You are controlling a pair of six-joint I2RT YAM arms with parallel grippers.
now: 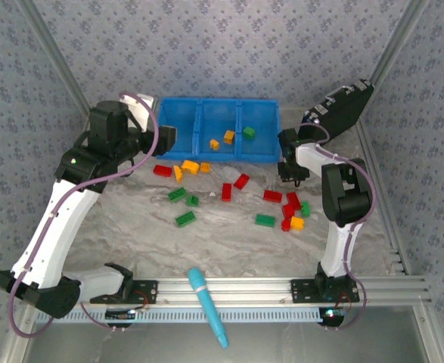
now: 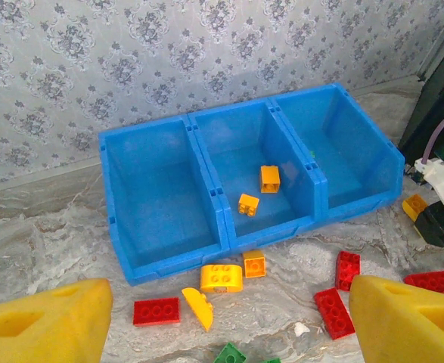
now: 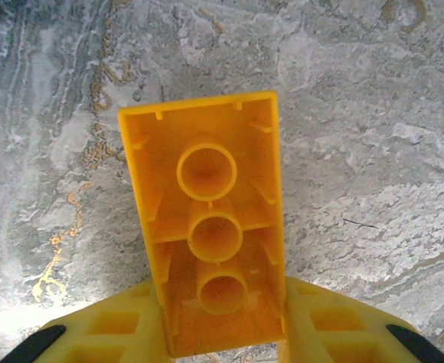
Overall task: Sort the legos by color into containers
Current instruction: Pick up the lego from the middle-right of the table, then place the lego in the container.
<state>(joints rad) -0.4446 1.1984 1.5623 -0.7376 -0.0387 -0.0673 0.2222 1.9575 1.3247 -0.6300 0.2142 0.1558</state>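
**Step in hand: transfer of one orange brick.**

1. The right tool is clenched on an orange brick. The brick stands on the desk with its hollow underside toward the wrist camera. In the overhead view this tool is just in front of the right end of the blue bin.
2. The left tool is released, with its fingers spread wide and nothing between them. It hovers before the left end of the bin, above a group of loose bricks.

**Next move (judgement).**

- Carry the held brick leftward, past the right compartment, to the middle compartment, where the other orange bricks lie.
- Lift it over the front wall before opening the fingers.
- Keep clear of the left tool, which stands near the same bin front.

**Count.**

| Item | On desk | In bin | In tool |
|---|---|---|---|
| orange bricks | 4 | 2, middle compartment | 1 |
| green bricks | 5 | 1, right compartment | 0 |
| red bricks | about 7 | 0 | 0 |

- The red count is approximate. A tight cluster near the right arm cannot be separated with certainty.
- The bin has three compartments. The left compartment holds no brick and is judged free for the red ones.
- One cyan pen lies on the near rail.
- One black case stands at the far right.

Most of the sorting remains to be done.
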